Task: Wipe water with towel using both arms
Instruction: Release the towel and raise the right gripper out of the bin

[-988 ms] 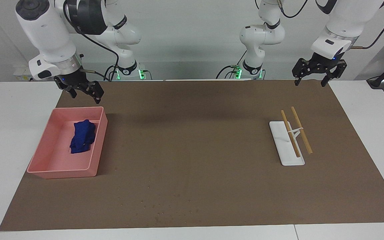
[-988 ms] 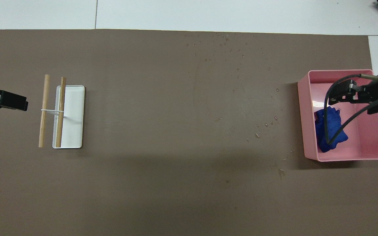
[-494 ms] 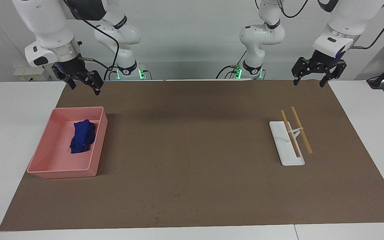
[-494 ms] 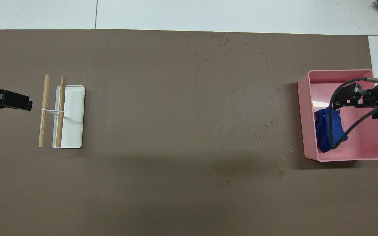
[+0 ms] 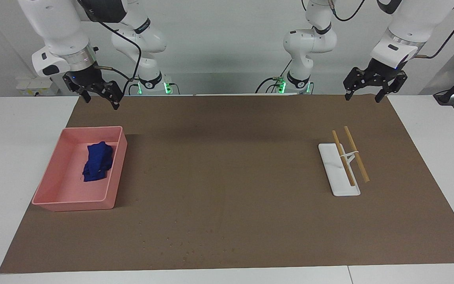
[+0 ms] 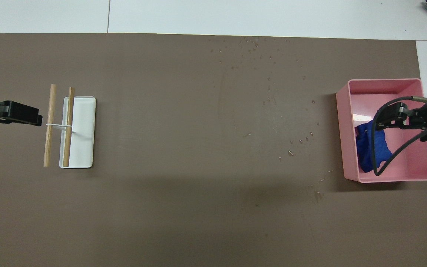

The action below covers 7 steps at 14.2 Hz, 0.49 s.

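A deep-blue fuzzy towel lies in a plain pink plastic tray. The flat mat is uniform dull brown, speckled with tiny shiny water droplets. A white rectangular tray carries two pale wooden sticks. Both white arms end in black grippers.

Towel is lying in bin at right arm's end of mat, tray with sticks sitting toward left arm's end, droplets lying farther from robots than bin.
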Available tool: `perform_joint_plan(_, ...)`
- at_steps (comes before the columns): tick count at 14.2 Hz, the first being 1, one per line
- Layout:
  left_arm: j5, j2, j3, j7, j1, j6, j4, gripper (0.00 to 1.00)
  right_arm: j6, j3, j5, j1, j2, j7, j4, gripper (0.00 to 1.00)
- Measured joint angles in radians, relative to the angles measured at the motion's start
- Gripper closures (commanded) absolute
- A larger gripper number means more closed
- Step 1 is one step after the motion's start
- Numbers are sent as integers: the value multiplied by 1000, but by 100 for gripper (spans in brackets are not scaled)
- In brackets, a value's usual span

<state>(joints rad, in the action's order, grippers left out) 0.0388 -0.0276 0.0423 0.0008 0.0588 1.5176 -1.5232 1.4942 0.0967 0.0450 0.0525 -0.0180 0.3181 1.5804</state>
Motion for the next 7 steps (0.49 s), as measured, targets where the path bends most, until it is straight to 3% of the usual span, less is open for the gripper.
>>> perform_joint_plan(7,0,0,-12,-5,-2,0,0,0,23,1,-52,-3,0,-58,1,0)
